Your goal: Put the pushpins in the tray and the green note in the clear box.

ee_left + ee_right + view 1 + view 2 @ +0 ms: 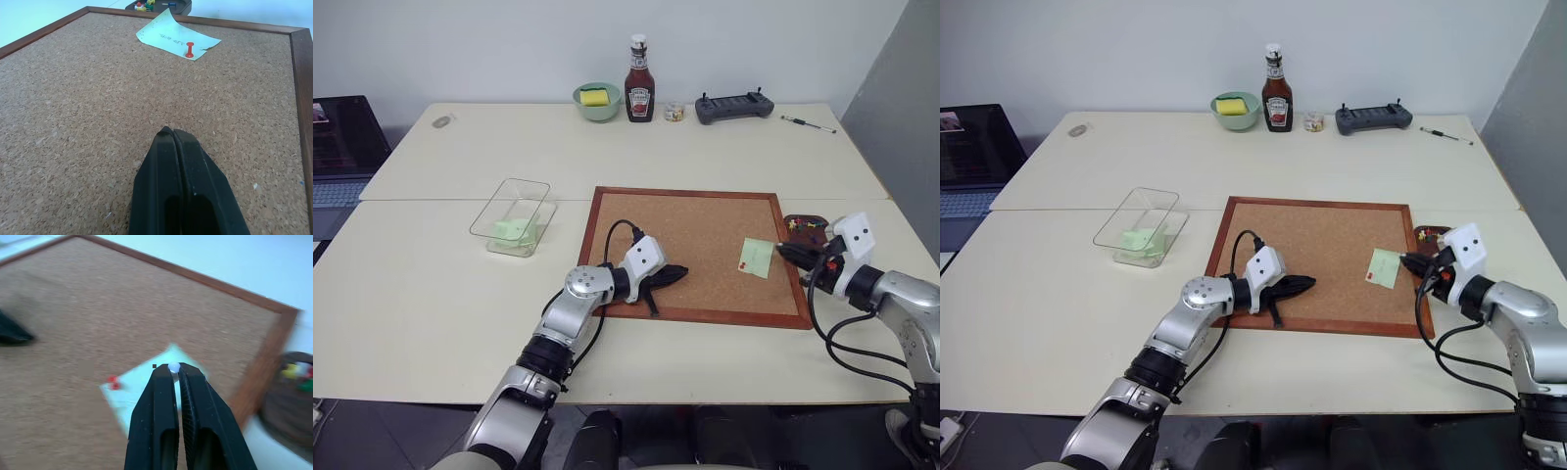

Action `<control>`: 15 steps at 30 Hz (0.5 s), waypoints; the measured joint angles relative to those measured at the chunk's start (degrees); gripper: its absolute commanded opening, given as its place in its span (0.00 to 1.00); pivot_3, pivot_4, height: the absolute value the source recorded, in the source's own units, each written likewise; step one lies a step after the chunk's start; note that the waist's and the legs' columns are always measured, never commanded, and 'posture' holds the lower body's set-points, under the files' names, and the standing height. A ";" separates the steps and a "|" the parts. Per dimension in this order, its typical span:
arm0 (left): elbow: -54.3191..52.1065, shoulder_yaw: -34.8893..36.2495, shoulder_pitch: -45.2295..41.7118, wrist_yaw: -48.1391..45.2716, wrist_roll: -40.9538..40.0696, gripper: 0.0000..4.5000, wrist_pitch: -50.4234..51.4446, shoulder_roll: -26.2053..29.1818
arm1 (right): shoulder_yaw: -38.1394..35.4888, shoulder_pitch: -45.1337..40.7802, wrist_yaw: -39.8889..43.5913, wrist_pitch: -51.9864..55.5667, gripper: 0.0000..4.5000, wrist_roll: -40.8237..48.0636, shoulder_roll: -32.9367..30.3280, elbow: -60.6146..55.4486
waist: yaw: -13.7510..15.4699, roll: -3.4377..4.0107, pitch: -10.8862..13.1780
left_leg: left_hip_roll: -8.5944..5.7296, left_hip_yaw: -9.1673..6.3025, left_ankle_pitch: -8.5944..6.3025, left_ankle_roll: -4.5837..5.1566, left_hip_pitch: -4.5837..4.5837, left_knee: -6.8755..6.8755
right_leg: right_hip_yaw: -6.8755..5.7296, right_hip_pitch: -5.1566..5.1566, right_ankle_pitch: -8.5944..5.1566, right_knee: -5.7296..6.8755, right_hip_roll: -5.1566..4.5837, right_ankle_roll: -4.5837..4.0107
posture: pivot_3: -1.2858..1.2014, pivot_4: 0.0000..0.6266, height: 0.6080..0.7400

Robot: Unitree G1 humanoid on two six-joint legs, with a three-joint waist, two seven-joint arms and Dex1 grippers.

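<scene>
A pale-green note lies on the right part of the corkboard, held by a red pushpin. My right gripper hovers at the note's right edge, shut on a pale-headed pushpin. Just beyond it, off the board's right edge, the dark tray holds several coloured pushpins. My left gripper rests shut and empty on the cork near the board's front edge. The clear box sits left of the board with another green slip inside.
Along the table's far edge stand a green bowl with a yellow sponge, a ketchup bottle, a small jar, a black controller and a pen. A laptop sits at the far left.
</scene>
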 measured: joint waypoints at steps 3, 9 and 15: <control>0.01 -0.07 -0.01 -0.01 0.00 0.00 -0.05 -0.01 | 0.66 -1.34 -2.18 -4.86 0.00 -4.79 -0.79 4.18 | 0.02 0.00 0.00 | -0.01 0.02 0.00 0.00 0.00 -0.01 | 0.01 0.00 0.00 0.00 0.00 0.00 | 0.52 0.24 1.00; 0.08 -0.09 -0.01 -0.01 0.09 0.00 -0.11 0.22 | 4.40 -5.49 -7.56 -12.62 0.00 -15.87 -2.67 12.82 | -0.14 0.10 -0.06 | 0.00 0.04 0.00 0.00 0.04 -0.01 | 0.03 0.00 0.00 0.02 0.00 0.00 | 0.52 0.24 1.00; -0.02 -0.29 0.02 -0.01 0.31 0.00 -0.24 0.27 | 8.45 -8.75 -8.77 -16.87 0.00 -20.90 -2.15 19.28 | -0.13 0.11 -0.07 | 0.00 0.04 0.00 0.00 0.03 0.00 | 0.03 0.01 0.00 0.01 -0.01 0.00 | 0.52 0.24 1.00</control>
